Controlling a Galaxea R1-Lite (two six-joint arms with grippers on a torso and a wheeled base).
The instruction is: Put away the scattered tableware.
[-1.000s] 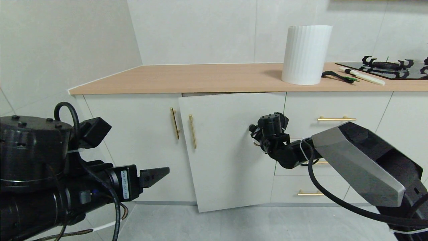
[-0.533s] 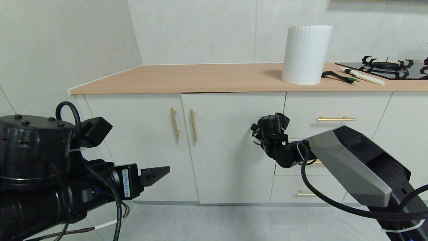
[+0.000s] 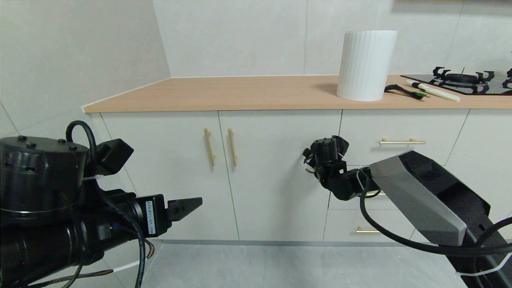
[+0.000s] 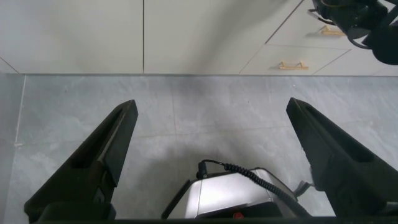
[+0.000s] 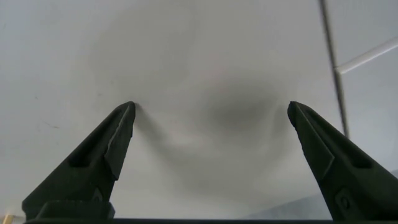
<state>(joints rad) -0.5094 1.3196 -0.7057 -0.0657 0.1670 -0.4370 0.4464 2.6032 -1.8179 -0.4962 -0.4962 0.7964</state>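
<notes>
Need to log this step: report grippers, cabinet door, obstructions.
Both open, empty: right gripper at the cabinet door, left gripper low over floor. Door shut. Utensils on countertop beside white canister.

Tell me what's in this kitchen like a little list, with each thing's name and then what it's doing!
Cupboard door: shut
Right gripper: open, facing the cupboard door up close, holding nothing
Left gripper: open, low over the floor, holding nothing
Counter: wooden top above the cupboards
White jar: tall, ribbed, standing upright on the counter
Utensils: two, lying on the counter between the jar and the stove
Stove: black, at the counter's right end
</notes>
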